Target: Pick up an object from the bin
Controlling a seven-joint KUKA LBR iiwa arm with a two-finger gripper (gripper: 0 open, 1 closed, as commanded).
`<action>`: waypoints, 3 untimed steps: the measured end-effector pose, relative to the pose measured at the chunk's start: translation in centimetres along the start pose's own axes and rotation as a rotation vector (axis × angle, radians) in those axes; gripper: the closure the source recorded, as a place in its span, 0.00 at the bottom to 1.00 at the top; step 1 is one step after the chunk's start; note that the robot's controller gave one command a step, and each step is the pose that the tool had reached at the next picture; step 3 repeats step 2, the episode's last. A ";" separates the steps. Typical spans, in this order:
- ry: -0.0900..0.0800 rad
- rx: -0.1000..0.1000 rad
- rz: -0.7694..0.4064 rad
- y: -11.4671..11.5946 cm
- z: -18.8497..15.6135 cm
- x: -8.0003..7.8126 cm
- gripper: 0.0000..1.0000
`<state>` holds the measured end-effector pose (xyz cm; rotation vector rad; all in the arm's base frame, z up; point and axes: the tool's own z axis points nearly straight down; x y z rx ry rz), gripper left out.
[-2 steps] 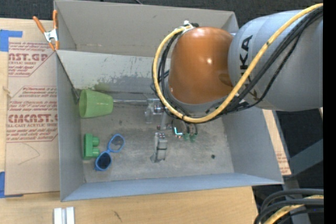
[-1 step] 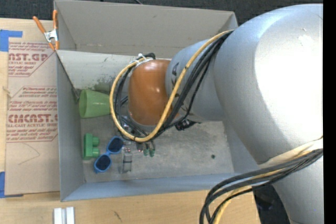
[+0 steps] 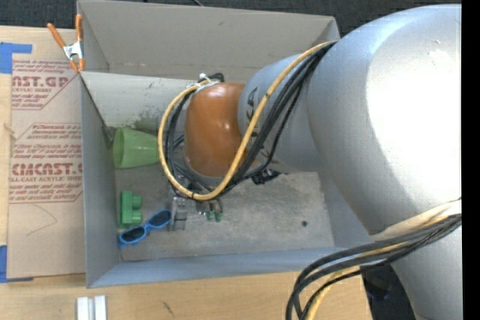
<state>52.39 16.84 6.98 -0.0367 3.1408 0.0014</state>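
The large grey-white rounded metal arm (image 3: 390, 131) takes up the right of the view and is cut off at the right and lower edges. It covers the right part of the grey sheet-metal bin (image 3: 96, 183), whose floor is dull, scuffed and speckled, with plain flat walls.

The smooth, glossy orange-brown domed wrist cover (image 3: 211, 130) sits at the arm's end. It is ringed by a loop of yellow and black cables (image 3: 174, 133).

The gripper (image 3: 195, 210) is low, near the bin floor, below the cover. It is largely hidden by the cover and cables, and only small dark and green parts can be seen. Whether it is open or closed cannot be told, and nothing can be seen held in it.

A pale green plastic cup (image 3: 136, 148), tapered and smooth, lies on its side against the bin's left wall. Its narrow end is hidden behind the cables.

A pair of blue plastic toy sunglasses (image 3: 142, 230) lies on the floor in the near left corner. It is the item nearest the gripper, and one end reaches the gripper's dark parts. Contact cannot be confirmed.

A small bright green plastic block (image 3: 129, 207) with stubby projections lies just above the sunglasses, by the left wall.
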 end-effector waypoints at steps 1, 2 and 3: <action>-0.008 -0.003 0.037 5.2 -10.4 -0.3 1.00; -0.009 -0.004 0.032 6.0 -19.6 -0.9 1.00; -0.009 -0.004 0.032 6.0 -19.6 -0.9 1.00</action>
